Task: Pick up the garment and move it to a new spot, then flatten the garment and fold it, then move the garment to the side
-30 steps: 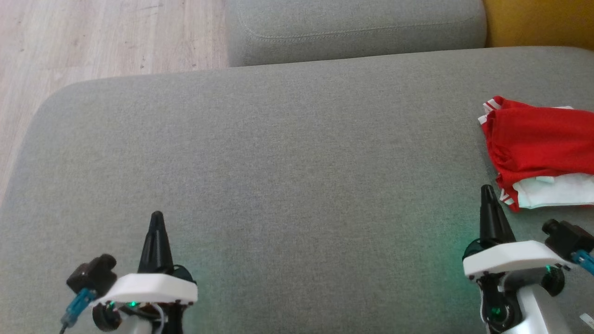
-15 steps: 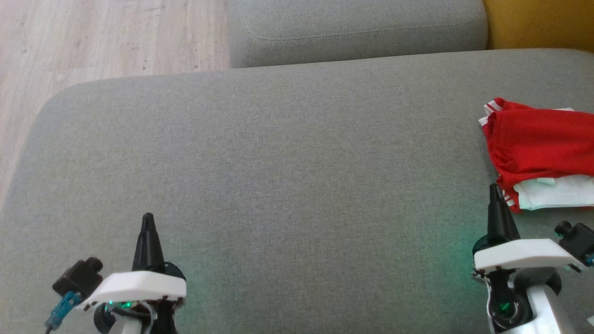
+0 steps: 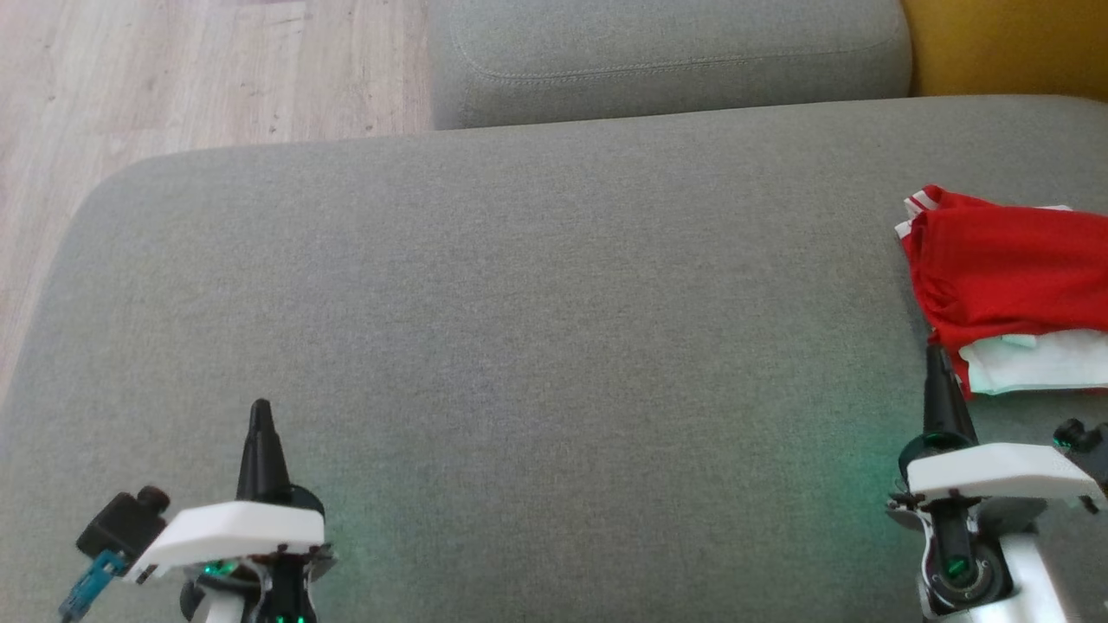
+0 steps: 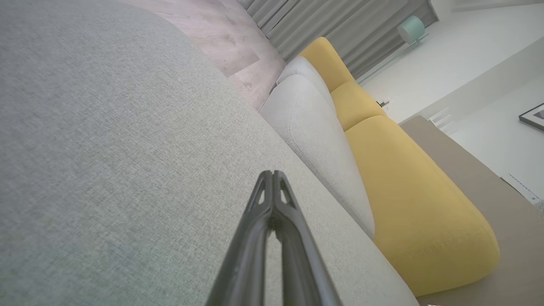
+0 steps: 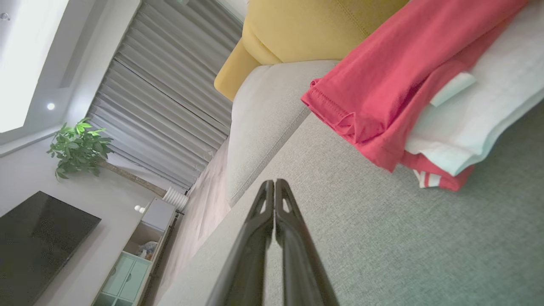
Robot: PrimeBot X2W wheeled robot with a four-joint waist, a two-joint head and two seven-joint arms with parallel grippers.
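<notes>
The garment (image 3: 1008,272) is red with white stripes and a white part, lying folded at the right edge of the grey sofa seat (image 3: 519,303); the right wrist view shows the garment (image 5: 399,93) up close at the upper right. My right gripper (image 3: 933,348) is shut and empty, its tip just left of the garment's near corner. In its own wrist view the right gripper (image 5: 272,182) has its fingers pressed together above bare cushion. My left gripper (image 3: 260,405) at the lower left is shut too, holding nothing; the left wrist view shows the left gripper (image 4: 272,173) over grey fabric.
A second grey cushion (image 3: 666,52) lies beyond the seat, with a yellow cushion (image 3: 1004,43) at the far right. Wooden floor (image 3: 173,69) runs past the seat's rounded left corner. The right wrist view takes in curtains, a plant (image 5: 78,146) and a dark screen (image 5: 38,238).
Both grippers have kept about the same height in the head view, staying shut. The left one drifted a little left, the right one a little right. The garment has not moved.
</notes>
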